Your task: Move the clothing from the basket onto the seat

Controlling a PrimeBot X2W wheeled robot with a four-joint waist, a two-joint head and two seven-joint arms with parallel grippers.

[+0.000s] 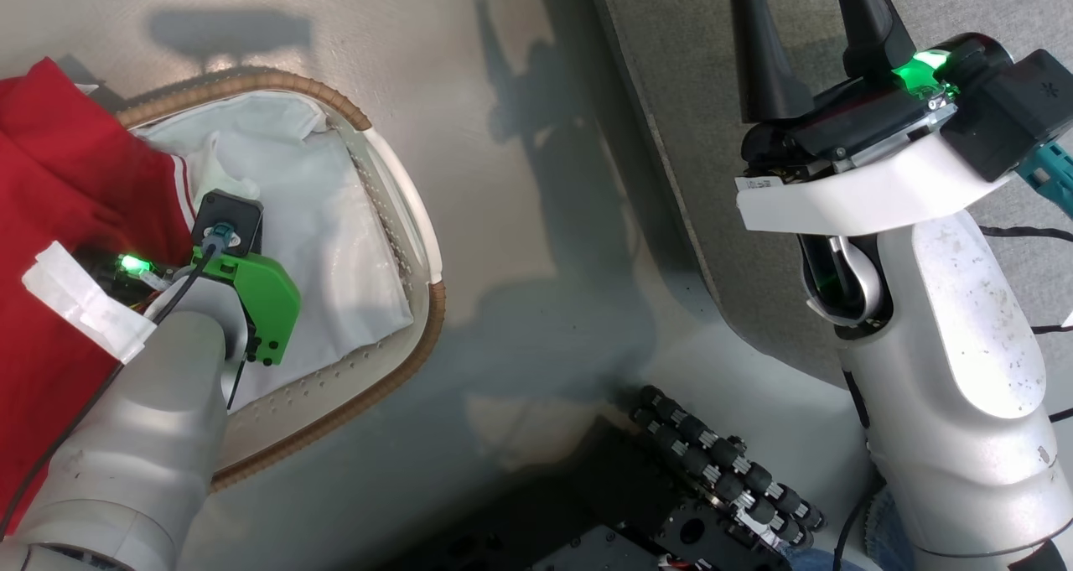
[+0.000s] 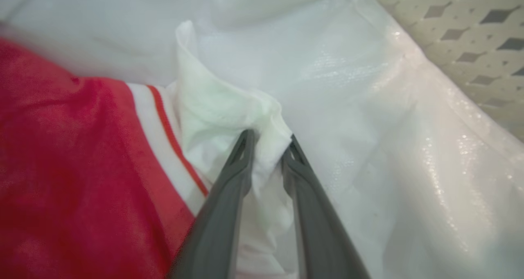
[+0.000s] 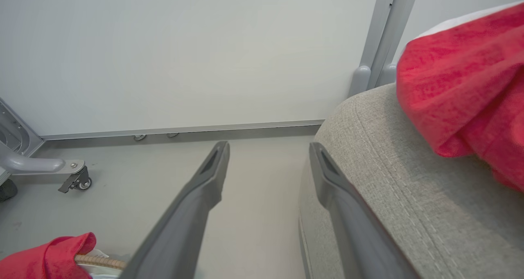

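My left fingers (image 2: 231, 180) pinch the clothing (image 2: 82, 168) at its soft white fold;
glossy liner (image 2: 389, 148) at 3 o'clock; right fingers (image 3: 194, 197) spread by the grey woven seat (image 3: 389, 180)

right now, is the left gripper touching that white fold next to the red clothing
Touching. The left wrist view shows the left gripper pinching the white fold, cloth bunched between its two fingers, right beside the red clothing.

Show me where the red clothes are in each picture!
Head view: red clothes at the left, lying over the basket.
Left wrist view: red clothes on the left, beside the white liner.
Right wrist view: red clothes upper right on the seat, a bit lower left.
Shared landmark: the basket.
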